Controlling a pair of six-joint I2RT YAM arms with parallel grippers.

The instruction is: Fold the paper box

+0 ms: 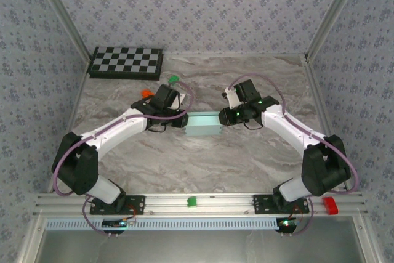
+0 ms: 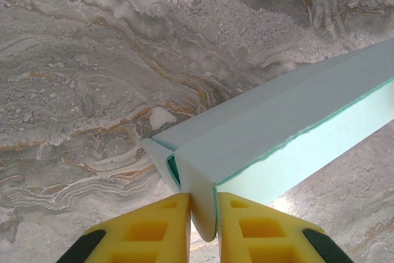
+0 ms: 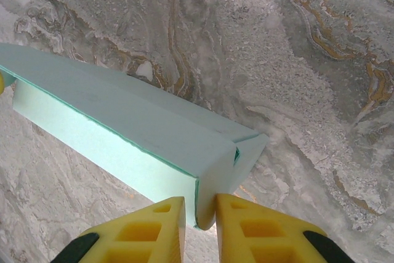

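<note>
- L wrist view, nearest the lens: two yellow plastic fingers (image 2: 154, 229) of the left gripper (image 2: 203, 207) were clamped on an end flap of the pale aqua-blue thin-card paper box (image 2: 277, 133), w/ the flap pinched tight betw. them.
- From those fingers the paper box ran away up & to the right as a long rectangular body. A small tuck flap stuck out just left of the pinched end.
- R wrist view: the right gripper (image 3: 200, 207) had its yellow fingers closed on the box's opposite end, card edge betw. the tips. The body stretched up & to the left of them.
- A triangular end flap poked out just right of the right gripper's tips.
- Top view: the box spanned the gap betw. both sets of fingers, over the grey veined marble tabletop (image 1: 203, 164). Couldn't tell if it touched the surface.
- Beyond the left fingers, near that wrist: a small green block (image 1: 174, 79) & a small orange block (image 1: 146, 93).
- Well beyond the left fingers, far-left corner: a flat black-and-white checkerboard (image 1: 126, 63).
</note>
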